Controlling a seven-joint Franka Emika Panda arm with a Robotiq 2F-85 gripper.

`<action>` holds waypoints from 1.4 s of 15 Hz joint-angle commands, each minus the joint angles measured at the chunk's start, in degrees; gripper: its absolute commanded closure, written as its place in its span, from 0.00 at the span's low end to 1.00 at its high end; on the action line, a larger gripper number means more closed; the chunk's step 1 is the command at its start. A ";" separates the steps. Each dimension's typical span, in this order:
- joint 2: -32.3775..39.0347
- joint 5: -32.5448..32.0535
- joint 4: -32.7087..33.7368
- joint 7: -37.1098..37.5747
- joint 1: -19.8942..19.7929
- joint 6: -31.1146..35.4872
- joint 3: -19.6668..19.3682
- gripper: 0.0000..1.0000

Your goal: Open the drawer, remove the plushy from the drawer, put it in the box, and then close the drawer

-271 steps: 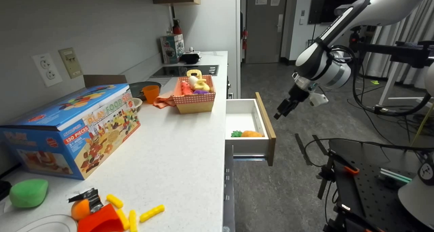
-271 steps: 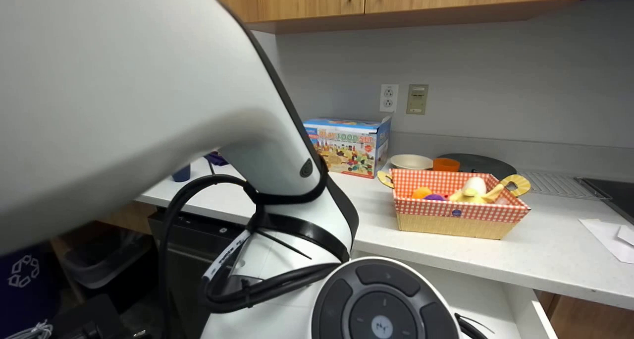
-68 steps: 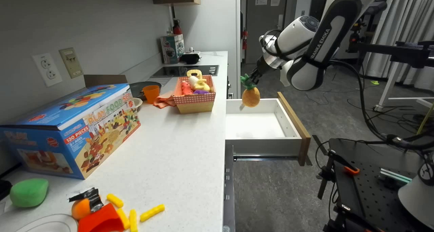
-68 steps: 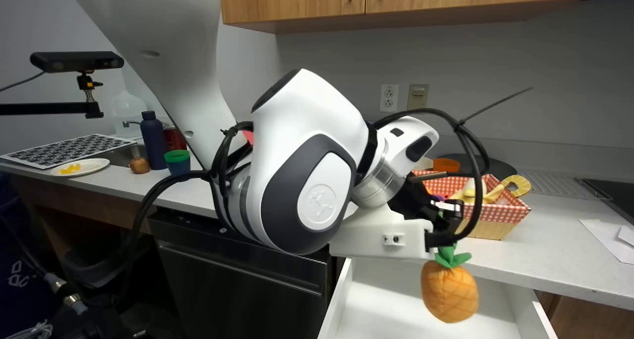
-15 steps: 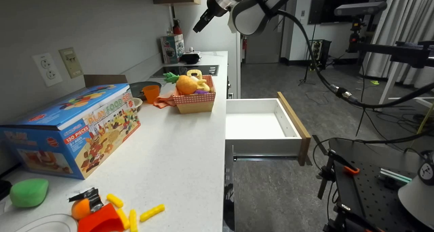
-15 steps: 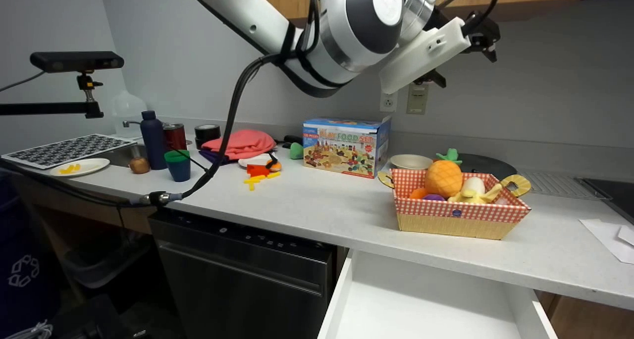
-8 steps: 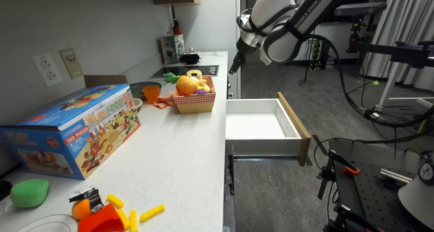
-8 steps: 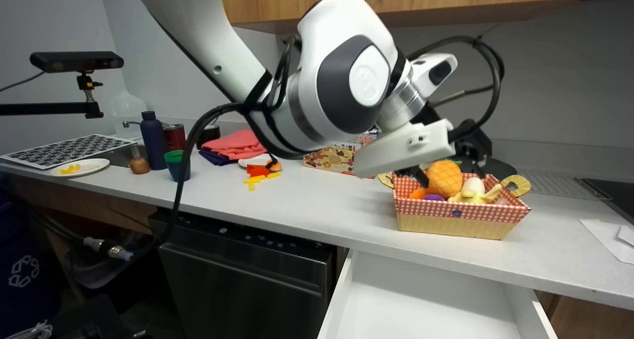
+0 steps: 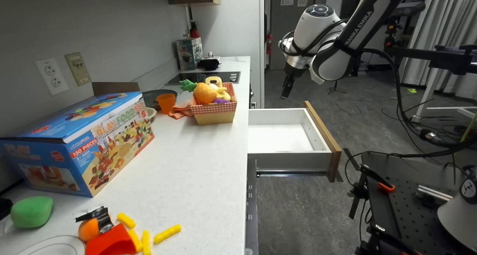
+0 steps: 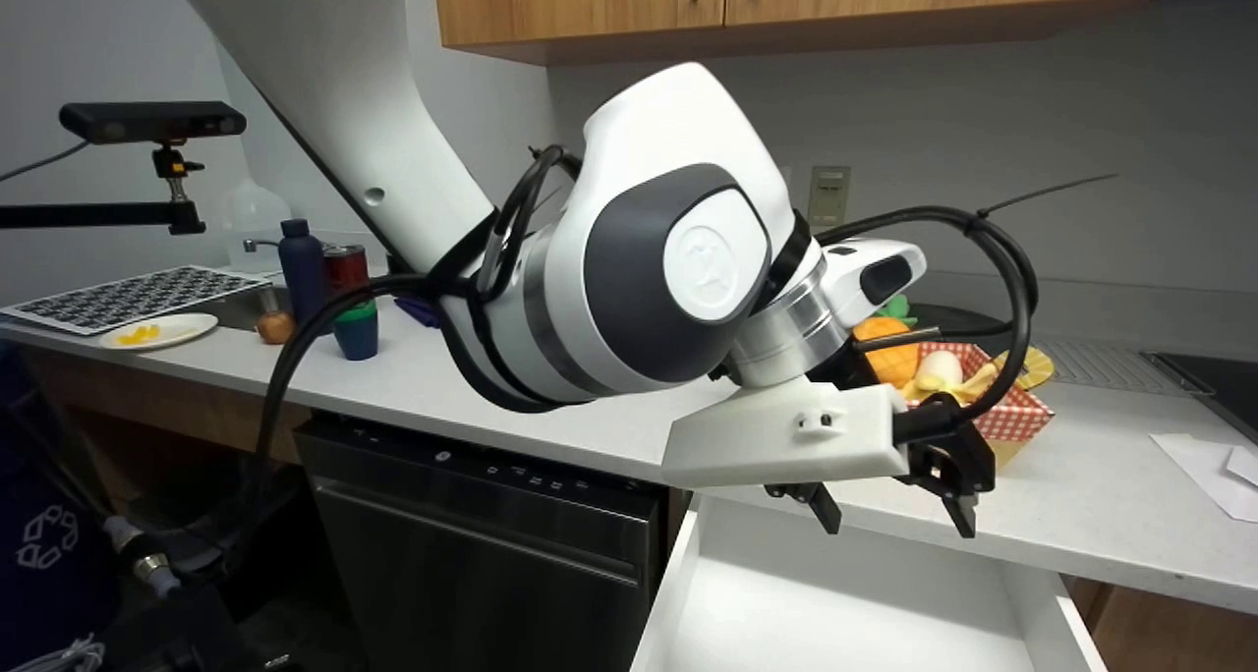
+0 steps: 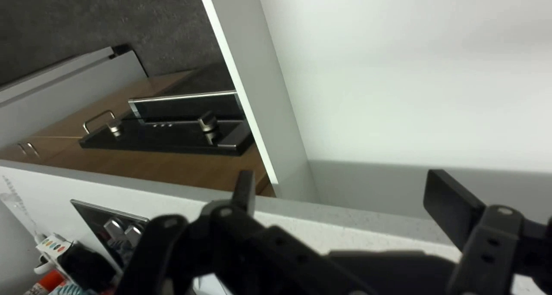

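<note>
The plushy (image 9: 205,93) — an orange pineapple with a green top — lies in the box (image 9: 215,117), a basket with a red-and-white checked rim, set on the tabletop (image 9: 197,158). It rests on the heap of other toys (image 9: 223,94), tilted, its green top sticking out past the rim toward the wall (image 9: 130,38). The drawer (image 9: 281,135) is pulled out below the tabletop's edge, and its white inside shows in both exterior views.

The jaws stand spread wide; in the wrist view the tabletop's edge and part of the drawer show between them. They hang pointing down near the drawer, apart from both it and the box. In an exterior view the arm (image 10: 668,269) hides part of the box and of the plushy.

Farther along the tabletop stands a large blue carton (image 9: 108,143), with an orange cup (image 9: 166,103) between it and the box. Yellow sticks (image 9: 167,233) lie beside a red toy piece (image 9: 110,242) — a green toy (image 9: 32,212) sits apart from them, near the carton.
</note>
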 commanded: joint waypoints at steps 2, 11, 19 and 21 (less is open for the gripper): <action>-0.23 -2.55 -0.26 0.00 0.82 -0.23 -1.99 0.00; -3.06 -3.18 -1.89 -5.27 1.21 -15.51 -1.05 0.00; -3.80 -1.10 -3.60 -12.00 -22.10 -29.14 20.43 0.00; -2.87 0.25 -3.45 -13.86 -27.57 -31.13 25.06 0.00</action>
